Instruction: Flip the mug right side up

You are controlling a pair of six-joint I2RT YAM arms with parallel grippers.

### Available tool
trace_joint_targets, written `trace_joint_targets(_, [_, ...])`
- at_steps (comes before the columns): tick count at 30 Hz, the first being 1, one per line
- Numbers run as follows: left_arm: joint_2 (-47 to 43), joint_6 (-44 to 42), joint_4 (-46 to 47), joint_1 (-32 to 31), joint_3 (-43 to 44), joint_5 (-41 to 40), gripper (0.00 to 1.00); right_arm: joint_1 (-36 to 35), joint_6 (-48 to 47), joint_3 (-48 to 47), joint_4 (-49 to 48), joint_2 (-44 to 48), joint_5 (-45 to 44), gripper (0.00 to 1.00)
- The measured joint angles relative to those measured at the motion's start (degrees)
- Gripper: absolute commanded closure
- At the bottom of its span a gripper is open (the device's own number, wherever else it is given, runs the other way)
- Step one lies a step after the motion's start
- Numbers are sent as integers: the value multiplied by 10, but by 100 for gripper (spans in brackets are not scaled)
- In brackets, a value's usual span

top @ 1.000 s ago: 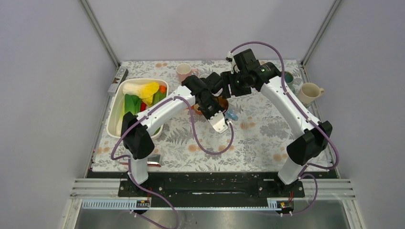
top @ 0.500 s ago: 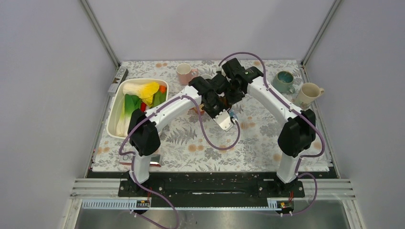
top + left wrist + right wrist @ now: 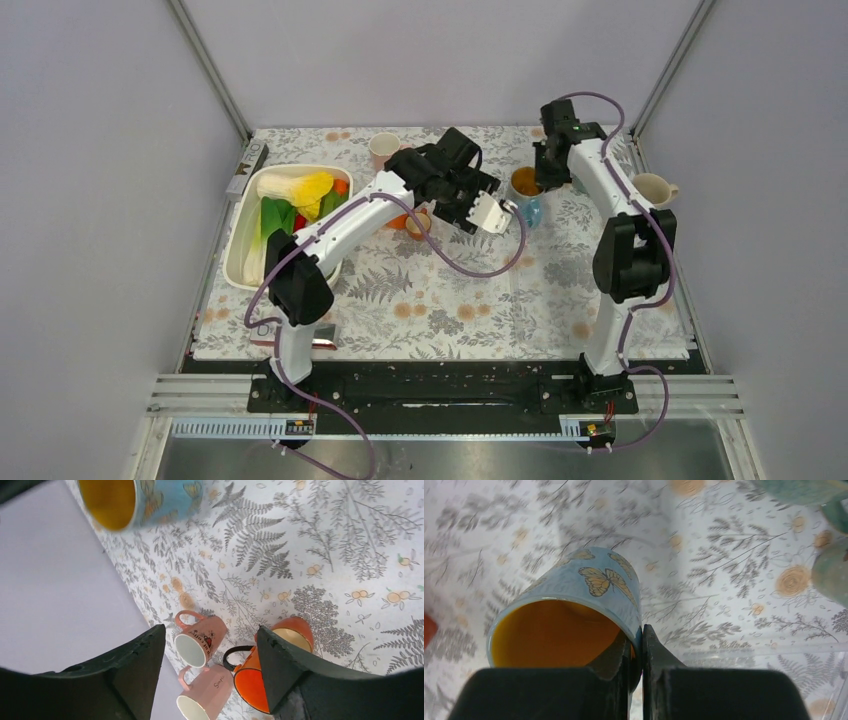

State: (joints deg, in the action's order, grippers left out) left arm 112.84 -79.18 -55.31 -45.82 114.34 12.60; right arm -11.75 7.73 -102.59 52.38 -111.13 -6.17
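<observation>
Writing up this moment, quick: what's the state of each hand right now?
Left hand: open, holding nothing.
Right hand: closed on the rim of the blue butterfly mug.

Blue butterfly-patterned mug (image 3: 589,587), yellow inside

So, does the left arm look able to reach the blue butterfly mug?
Probably yes: the left gripper is open close beside the blue butterfly mug with nothing between them, though the right gripper is shut on its rim, so another spot is needed.
</observation>
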Motion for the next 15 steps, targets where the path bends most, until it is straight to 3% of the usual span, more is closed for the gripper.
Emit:
trace_joint_targets(5, [0,68,34,24,2,-1,28,49,16,-83,4,-78,-3,100])
trace_joint_targets(12, [-2,196,66,77,-2,-4,27,77,65,-429,23,-299,13,100])
trace_joint_targets(15, [-7,239,71,98,-18,-2,27,93,91,-479,-1,-337,6,100])
